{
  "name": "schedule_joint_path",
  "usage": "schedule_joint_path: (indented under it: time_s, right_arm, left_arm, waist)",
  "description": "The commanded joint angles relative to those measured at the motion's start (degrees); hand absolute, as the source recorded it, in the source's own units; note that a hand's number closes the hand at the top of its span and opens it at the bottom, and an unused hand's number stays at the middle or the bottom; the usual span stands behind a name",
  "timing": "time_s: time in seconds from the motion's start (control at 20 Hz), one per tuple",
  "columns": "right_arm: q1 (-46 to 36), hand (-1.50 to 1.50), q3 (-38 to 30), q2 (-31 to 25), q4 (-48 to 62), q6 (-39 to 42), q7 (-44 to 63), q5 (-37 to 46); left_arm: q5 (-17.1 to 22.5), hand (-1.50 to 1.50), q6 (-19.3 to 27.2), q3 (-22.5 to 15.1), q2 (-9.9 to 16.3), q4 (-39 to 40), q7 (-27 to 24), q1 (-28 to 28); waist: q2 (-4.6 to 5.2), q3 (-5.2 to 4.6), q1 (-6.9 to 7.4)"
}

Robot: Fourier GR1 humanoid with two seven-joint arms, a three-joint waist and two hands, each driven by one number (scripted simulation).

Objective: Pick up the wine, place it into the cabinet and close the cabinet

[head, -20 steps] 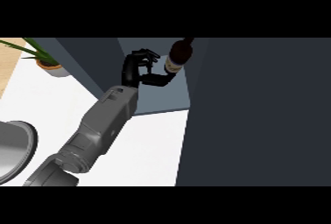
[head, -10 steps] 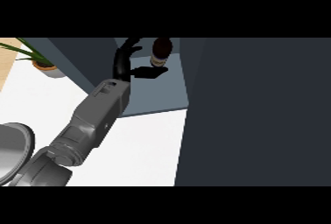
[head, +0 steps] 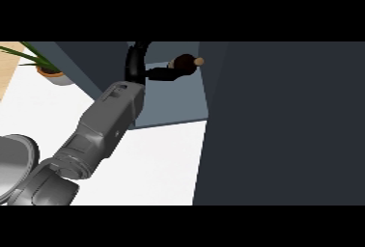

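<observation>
1. Dark glass: the wine (head: 184, 61) is seen nearly end-on, cork end towards the camera, inside the cabinet (head: 171, 103) opening, near the top of the head view.
2. Left hand (head: 139, 60): black fingers reach up beside the bottle and the thumb extends towards it. Whether the hand is clamped on the bottle or has parted from it cannot be told.
3. The grey forearm runs diagonally from lower left into the opening; judged, this reach is to seat the bottle deep enough to clear the door.
4. The dark cabinet door (head: 285, 125) fills the right side and stands open; closing is not yet done.
5. Right hand: not visible.
6. A potted plant (head: 44, 65) stands on the white worktop (head: 153, 164) at upper left, well apart.
</observation>
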Motion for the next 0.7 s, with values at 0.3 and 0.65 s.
schedule_joint_path:
  time_s: [0.3, 0.65]
  right_arm:
    - [3.97, -1.50, 0.21, -1.33, -9.20, -0.08, 4.31, -2.49]
    - [5.31, -1.50, 0.69, -0.33, -10.10, -1.25, 4.34, -0.84]
  left_arm:
    - [4.00, 1.50, -10.21, 4.65, -2.43, -3.23, -3.66, -1.98]
    - [3.34, -1.50, -16.40, 4.42, -3.11, -3.61, -1.88, -2.57]
  waist:
    - [-0.84, 0.03, 1.54]
    - [-1.68, 0.11, 3.84]
